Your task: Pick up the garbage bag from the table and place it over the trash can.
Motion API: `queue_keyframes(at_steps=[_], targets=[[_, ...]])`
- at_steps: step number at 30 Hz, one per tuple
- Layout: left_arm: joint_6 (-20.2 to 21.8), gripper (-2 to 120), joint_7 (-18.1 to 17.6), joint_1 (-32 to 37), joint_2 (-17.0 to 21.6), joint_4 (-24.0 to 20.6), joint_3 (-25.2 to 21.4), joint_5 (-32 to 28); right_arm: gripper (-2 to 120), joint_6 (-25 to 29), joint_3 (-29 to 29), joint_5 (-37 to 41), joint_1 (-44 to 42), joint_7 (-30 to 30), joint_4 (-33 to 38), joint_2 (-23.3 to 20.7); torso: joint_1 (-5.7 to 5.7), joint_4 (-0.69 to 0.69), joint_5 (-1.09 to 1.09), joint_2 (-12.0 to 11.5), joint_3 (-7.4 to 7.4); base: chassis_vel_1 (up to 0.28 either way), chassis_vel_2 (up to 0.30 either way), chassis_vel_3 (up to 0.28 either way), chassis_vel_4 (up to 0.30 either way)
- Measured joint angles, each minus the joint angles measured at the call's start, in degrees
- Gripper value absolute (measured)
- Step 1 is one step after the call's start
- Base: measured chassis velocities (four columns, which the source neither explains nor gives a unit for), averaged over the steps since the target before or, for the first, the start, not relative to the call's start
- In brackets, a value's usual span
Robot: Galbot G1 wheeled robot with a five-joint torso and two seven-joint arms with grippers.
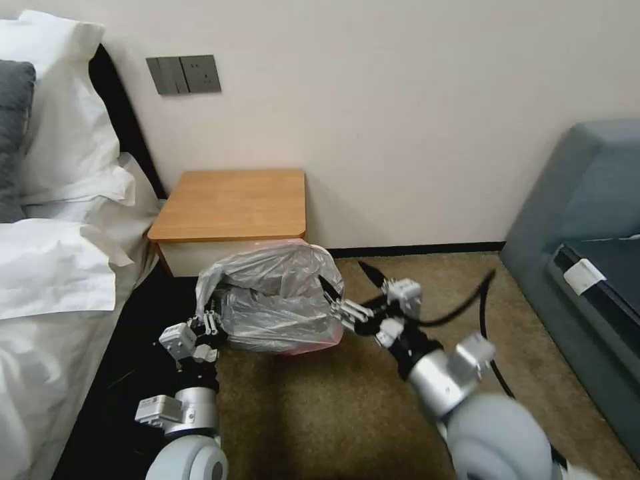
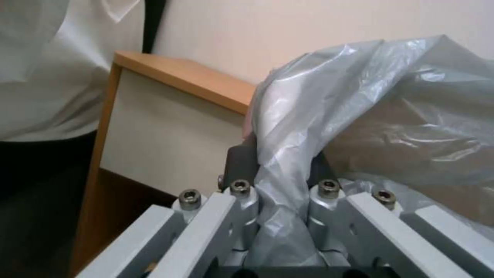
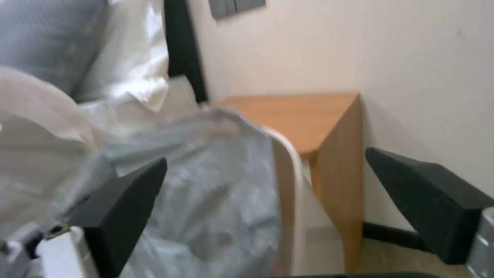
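Note:
The garbage bag (image 1: 270, 293), wrinkly translucent grey with a pinkish rim, hangs spread in front of the table (image 1: 233, 203), low over the carpet. My left gripper (image 1: 208, 323) is shut on the bag's left edge, and a twisted fold of the bag (image 2: 278, 181) runs between its fingers. My right gripper (image 1: 343, 277) is open at the bag's right side, one finger (image 3: 123, 208) against the plastic and the other finger (image 3: 427, 200) well clear. The trash can is mostly covered by the bag; its beige rolled rim (image 3: 294, 170) shows beside the plastic.
A bed with white linen (image 1: 60, 267) stands close on the left. On the right is a blue-grey sofa (image 1: 587, 220). The wall runs behind the table. Brown carpet (image 1: 320, 413) lies open in front. A black cable (image 1: 480, 300) loops by my right arm.

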Motion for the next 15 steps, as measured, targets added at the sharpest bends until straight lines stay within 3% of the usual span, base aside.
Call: queue_keyframes(at_steps=[4, 15], targets=[[-0.02, 7, 0.02, 0.08, 0.00, -0.18, 0.00, 0.05, 99, -0.10, -0.42, 0.19, 0.59, -0.59, -1.47, -0.47, 0.00, -0.01, 0.00, 0.00, 0.00, 0.000, 0.000, 0.000, 0.000], [-0.02, 7, 0.11, 0.12, -0.21, -0.38, 0.55, 0.53, 56, -0.33, -1.24, -0.19, 1.27, -1.16, -1.89, -0.37, 0.00, -0.01, 0.00, 0.00, -0.01, 0.000, 0.000, 0.000, 0.000]])
